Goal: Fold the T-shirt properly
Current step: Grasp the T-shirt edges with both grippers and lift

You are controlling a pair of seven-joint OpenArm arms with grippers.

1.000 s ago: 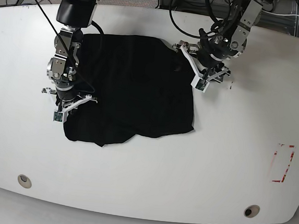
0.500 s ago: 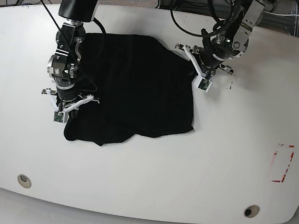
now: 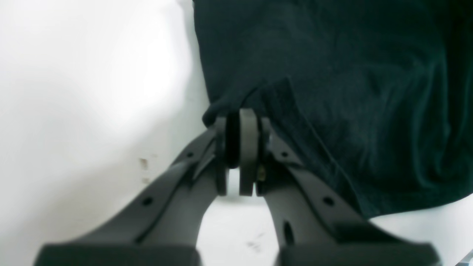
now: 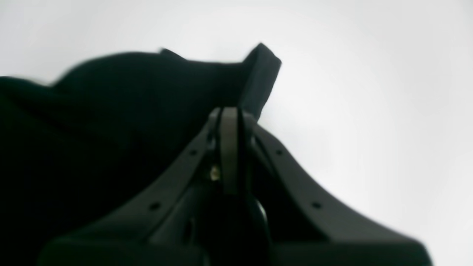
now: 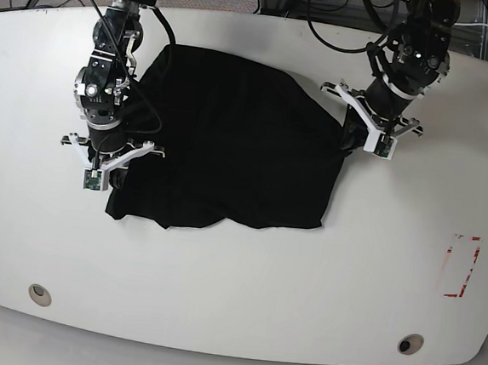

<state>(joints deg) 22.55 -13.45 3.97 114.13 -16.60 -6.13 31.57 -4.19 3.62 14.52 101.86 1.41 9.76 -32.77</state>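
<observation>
The black T-shirt (image 5: pixel 231 139) lies spread on the white table (image 5: pixel 234 293), its lower hem wavy. My left gripper (image 5: pixel 348 142) is at the shirt's right edge. In the left wrist view this gripper (image 3: pixel 238 123) is shut, with a bunched fold of the T-shirt (image 3: pixel 351 92) pinched at its tips. My right gripper (image 5: pixel 116 174) is at the shirt's lower left edge. The right wrist view shows that gripper (image 4: pixel 229 114) shut, with the T-shirt (image 4: pixel 111 111) running in under its tips and a cloth corner sticking out beyond them.
A red-marked rectangle (image 5: pixel 461 266) is on the table's right side. Two round holes (image 5: pixel 39 294) (image 5: pixel 410 343) sit near the front edge. Cables and equipment lie beyond the table's back edge.
My left gripper shut on the shirt's right edge and moved right with it, drawing the cloth wider. My right gripper stayed shut and shifted slightly up.
</observation>
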